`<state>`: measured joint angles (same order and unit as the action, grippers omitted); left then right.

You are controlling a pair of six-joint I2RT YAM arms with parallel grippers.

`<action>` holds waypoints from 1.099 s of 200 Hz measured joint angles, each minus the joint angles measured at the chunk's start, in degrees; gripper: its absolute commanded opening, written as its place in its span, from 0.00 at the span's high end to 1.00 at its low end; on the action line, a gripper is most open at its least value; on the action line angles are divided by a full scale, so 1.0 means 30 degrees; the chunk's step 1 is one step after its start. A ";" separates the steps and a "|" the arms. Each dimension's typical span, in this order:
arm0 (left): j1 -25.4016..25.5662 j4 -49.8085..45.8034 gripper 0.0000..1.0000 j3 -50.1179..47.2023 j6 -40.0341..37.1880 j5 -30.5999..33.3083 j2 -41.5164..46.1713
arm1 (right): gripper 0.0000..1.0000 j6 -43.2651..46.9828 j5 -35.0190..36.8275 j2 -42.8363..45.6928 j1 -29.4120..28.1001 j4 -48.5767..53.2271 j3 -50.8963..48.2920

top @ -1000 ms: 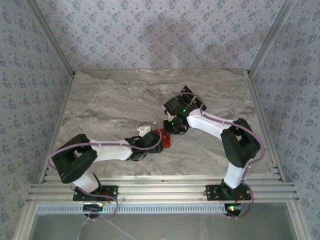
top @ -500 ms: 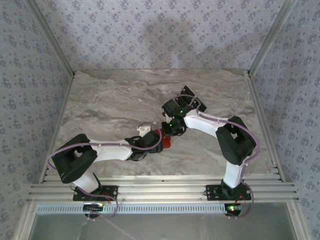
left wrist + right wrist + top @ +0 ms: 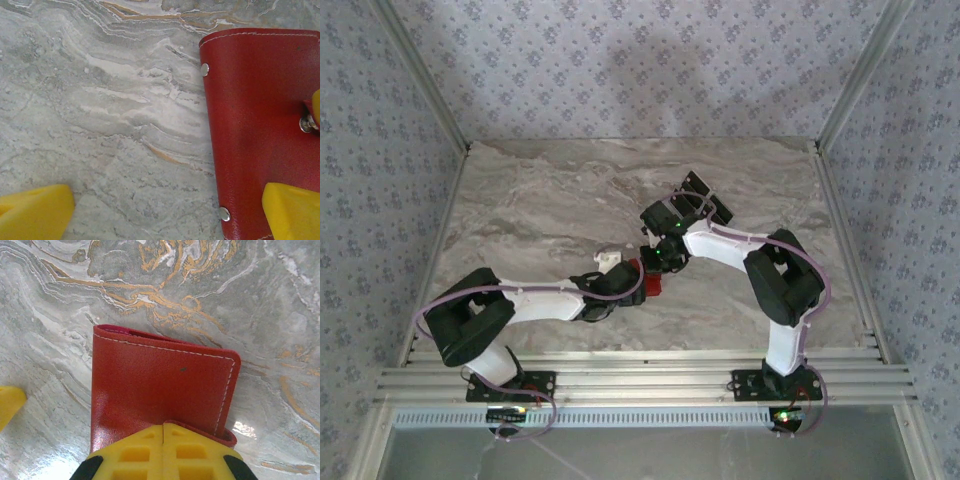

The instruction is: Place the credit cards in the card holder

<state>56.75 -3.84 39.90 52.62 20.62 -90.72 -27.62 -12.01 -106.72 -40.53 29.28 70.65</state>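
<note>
The card holder [image 3: 160, 385] is a red folded wallet lying shut on the marble table [image 3: 540, 210]; it also shows as the card holder [image 3: 649, 280] and the card holder [image 3: 255, 125]. My right gripper [image 3: 163, 432] is shut, its yellow fingertips pressed down on the wallet by the snap tab [image 3: 220, 435]. My left gripper [image 3: 165, 215] is open and low over the table, with one finger [image 3: 292, 210] over the wallet's edge and the other finger [image 3: 35, 210] over bare marble. Black credit cards [image 3: 708, 205] lie fanned out behind the right wrist.
Patterned walls and metal rails [image 3: 640, 375] box in the table. Both arms meet at the table's middle, the right gripper [image 3: 658, 262] just right of the left gripper [image 3: 628, 276]. Bare marble lies to the left and back.
The right arm's elbow has swung left and its gripper has come down onto the wallet. The left arm has stayed still.
</note>
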 measured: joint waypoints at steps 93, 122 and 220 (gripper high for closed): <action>0.0000 0.0007 0.01 0.0000 0.0000 0.0073 -0.0029 | 1.00 -0.0153 0.0087 0.0036 -0.0350 -0.0576 -0.0350; 0.0000 0.0007 0.01 0.0000 0.0000 0.0073 -0.0029 | 1.00 -0.0415 0.0073 0.0357 -0.0379 -0.1530 -0.1107; 0.0000 0.0000 0.01 0.0000 0.0000 0.0073 -0.0015 | 1.00 -0.1515 0.0051 0.1610 -0.0379 -0.4918 -0.3876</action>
<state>56.75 -3.84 39.90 52.62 20.84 -90.76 -32.16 -11.86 -101.89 -41.67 14.52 59.02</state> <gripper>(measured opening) 0.989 0.058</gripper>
